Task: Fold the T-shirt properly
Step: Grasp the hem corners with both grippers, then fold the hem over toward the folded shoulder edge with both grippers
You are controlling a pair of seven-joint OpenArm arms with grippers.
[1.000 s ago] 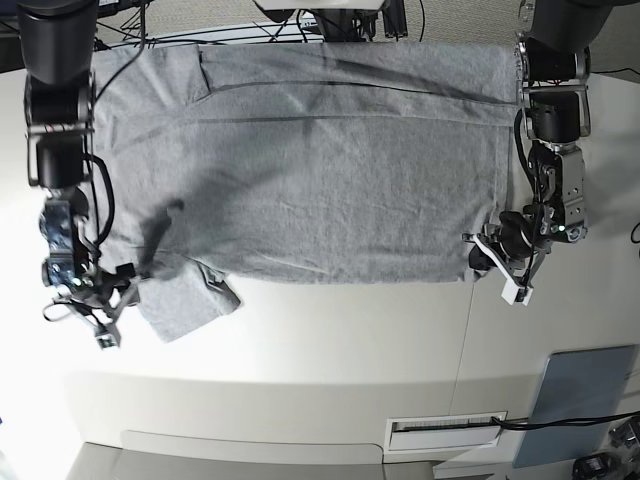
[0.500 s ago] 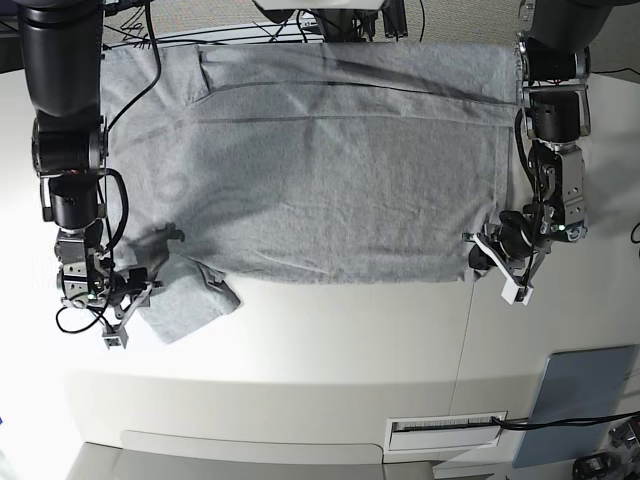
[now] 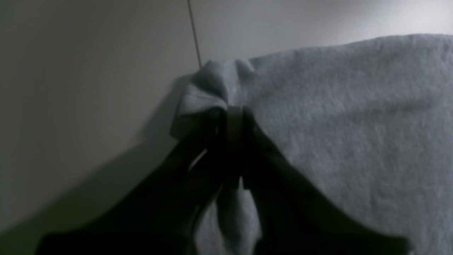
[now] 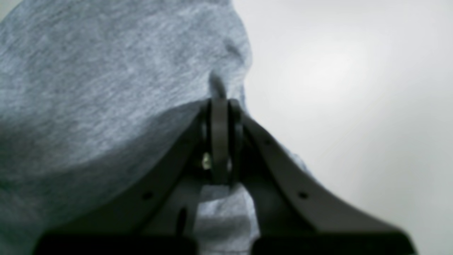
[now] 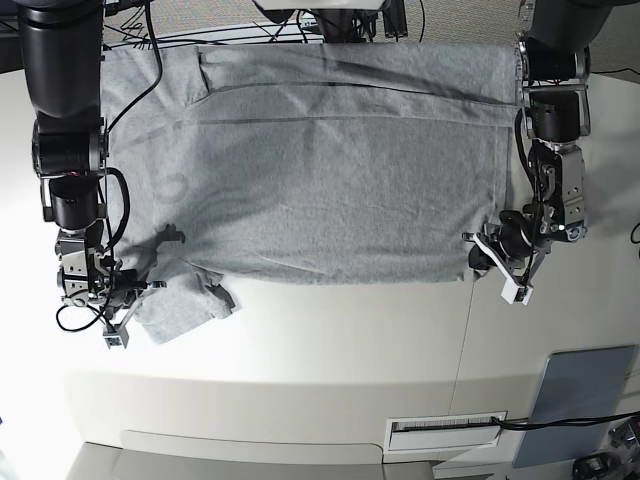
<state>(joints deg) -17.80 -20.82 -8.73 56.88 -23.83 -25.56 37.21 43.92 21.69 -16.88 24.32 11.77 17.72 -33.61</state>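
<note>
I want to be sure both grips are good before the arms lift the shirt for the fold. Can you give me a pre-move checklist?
1. Left gripper shut on the T-shirt corner: ok, cloth bunched in the jaws.
2. Right gripper shut on the sleeve edge: ok, fabric pinched.
3. Both grips at the shirt's near edge: ok in the base view.
4. Shirt body flat: mostly ok; sleeve by the right gripper is rumpled.
5. How many layers each grip holds: cannot tell.
6. Grey-blue pad apart from the shirt: ok.

Both arms are black, jointed cylinders with looping black cables; dark grippers [image 5: 503,262] [image 5: 125,300] carry white brackets, small screw holes dotting the fingers
</note>
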